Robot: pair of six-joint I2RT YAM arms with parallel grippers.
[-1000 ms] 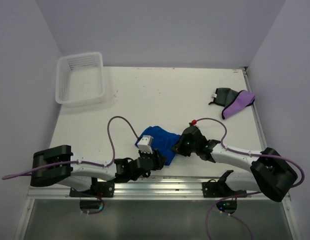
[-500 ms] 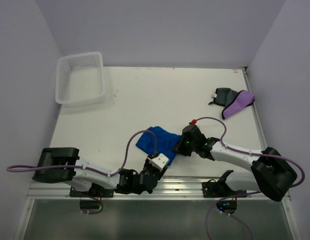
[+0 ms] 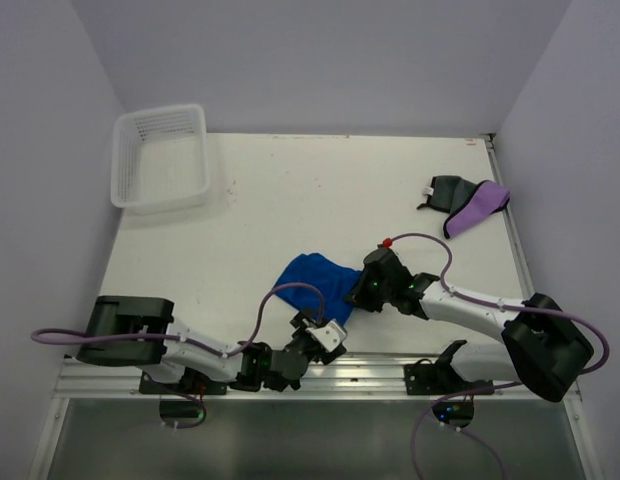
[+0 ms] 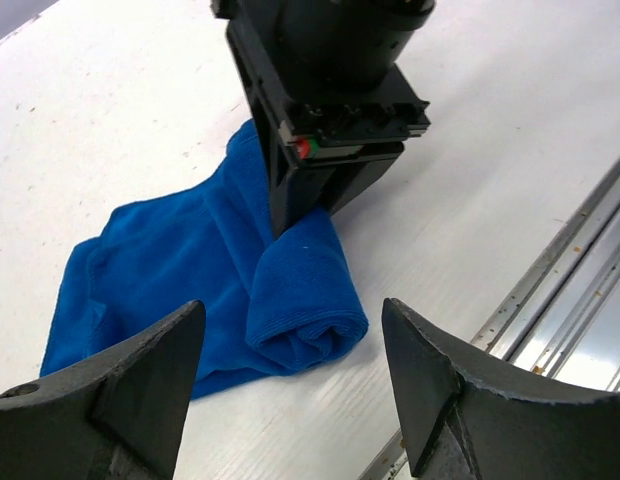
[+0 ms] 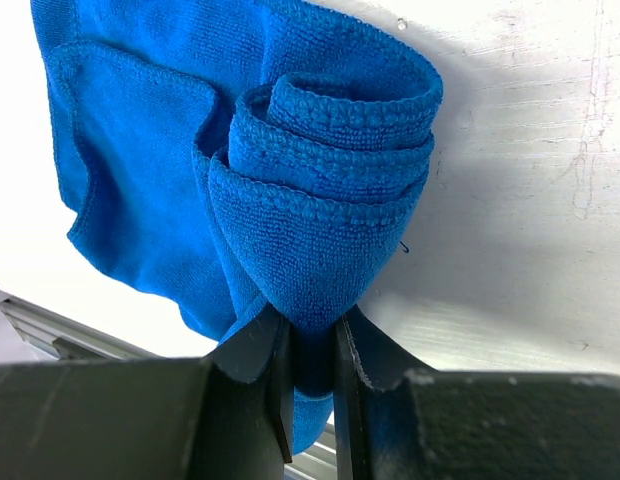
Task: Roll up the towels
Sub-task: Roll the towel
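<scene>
- My left arm [image 3: 190,350] has swung back toward the near rail. Its left claw [image 4: 292,330] now stands wide open, just short of the blue towel [image 3: 315,278].
- That towel lies part-rolled near the front edge of the bench [image 3: 290,190]. The right claw [image 5: 312,340] is clamped on the rolled end, so I judge the rolling unfinished.
- Plain pale walls [image 3: 310,60] enclose the white bench.
- A white basket [image 3: 160,157] sits at the far left corner, and the purple and dark cloths [image 3: 468,205] wait at the far right.
</scene>
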